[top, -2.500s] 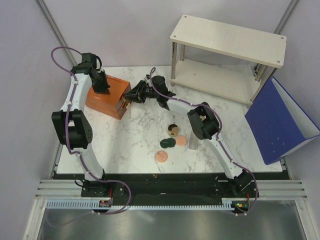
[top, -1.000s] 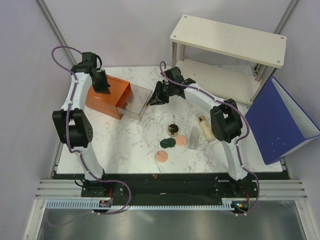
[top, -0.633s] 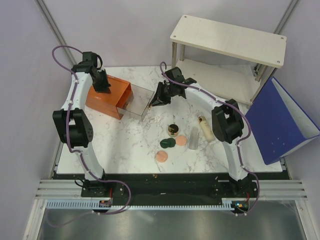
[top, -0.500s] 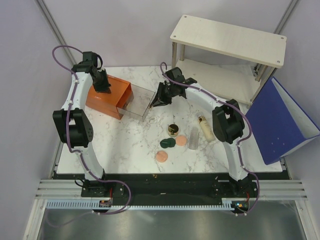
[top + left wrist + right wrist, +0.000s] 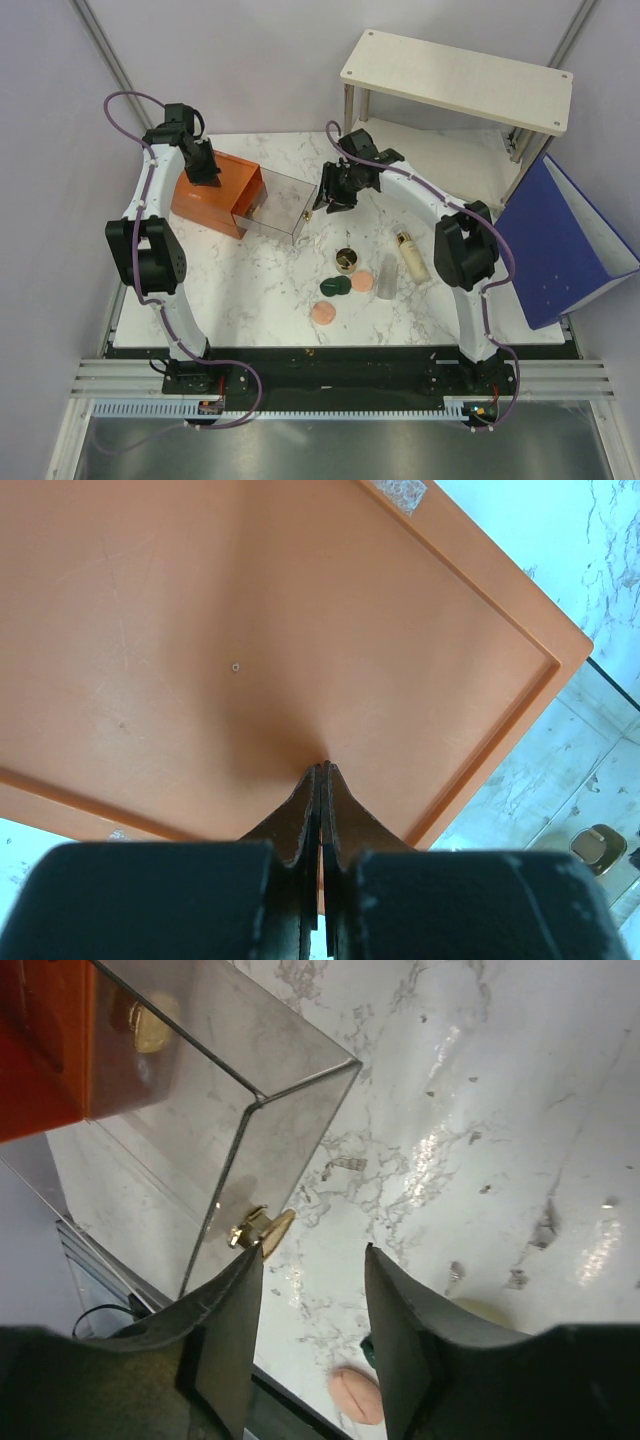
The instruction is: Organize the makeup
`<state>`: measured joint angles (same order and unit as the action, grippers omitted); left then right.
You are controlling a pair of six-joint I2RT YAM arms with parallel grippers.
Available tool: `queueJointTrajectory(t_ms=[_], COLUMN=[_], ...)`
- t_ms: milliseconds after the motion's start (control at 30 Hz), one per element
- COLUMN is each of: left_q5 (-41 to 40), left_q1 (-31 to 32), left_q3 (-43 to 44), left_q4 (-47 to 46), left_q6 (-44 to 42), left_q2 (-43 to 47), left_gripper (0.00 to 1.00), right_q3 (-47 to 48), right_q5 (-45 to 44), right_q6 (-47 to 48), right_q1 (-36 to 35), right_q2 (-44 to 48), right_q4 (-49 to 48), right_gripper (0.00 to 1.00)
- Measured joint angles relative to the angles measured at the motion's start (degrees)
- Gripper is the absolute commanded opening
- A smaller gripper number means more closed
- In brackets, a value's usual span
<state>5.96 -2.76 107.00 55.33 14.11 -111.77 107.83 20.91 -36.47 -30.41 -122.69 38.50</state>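
"Top external view, nearest row first: what is recorded of the makeup?"

"One peach disc [image 5: 323,313] is noted nearest the arm bases, on the marble table [image 5: 250,300]. Just beyond it the dark green compact [image 5: 334,286], a second peach disc [image 5: 362,282] and the clear tube [image 5: 387,276] are grouped close together. The gold-lidded jar [image 5: 347,261] and the cream bottle [image 5: 410,255], which lies on its side, are found next."

"How is handling judged?"

"All are judged light and rigid. The discs are thin and flat, so a pinch across the rim is advised. The bottle and tube are likely to roll and are best taken across the body. The jar's lid is judged slick."

"And the grippers?"

"The right gripper [image 5: 322,203] is held beyond the jar, well apart from every item, and is about half open with nothing in it. In the right wrist view the gold knob [image 5: 258,1230] of the clear drawer [image 5: 230,1110] is seen just beside it, unpinched. Farthest off, the left gripper [image 5: 321,768] is pressed together, its tips on the orange box [image 5: 250,630]. The drawer stands drawn out, and none of the six items is seen in it."
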Motion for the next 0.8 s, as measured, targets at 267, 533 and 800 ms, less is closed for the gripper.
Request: queueJointTrajectory(t_ms=[267, 533, 800], left_q5=[0.00, 0.07, 0.15], left_q1=[0.00, 0.00, 0.00], left_q3=[0.26, 0.37, 0.37], left_q4=[0.11, 0.09, 0.07], left_q6=[0.00, -0.02, -0.04], left_q2=[-0.20, -0.26, -0.28], left_gripper=[0.02, 0.02, 0.02], right_q3=[0.33, -6.34, -16.79], right_q5=[-4.17, -20.09, -32.89], right_q6=[4.07, 10.78, 15.78], right_q1=[2.40, 6.40, 7.43], right_q2=[1.57, 5.86, 7.65], right_q4=[4.09, 13.53, 18.80], right_gripper=[0.55, 0.59, 0.73])
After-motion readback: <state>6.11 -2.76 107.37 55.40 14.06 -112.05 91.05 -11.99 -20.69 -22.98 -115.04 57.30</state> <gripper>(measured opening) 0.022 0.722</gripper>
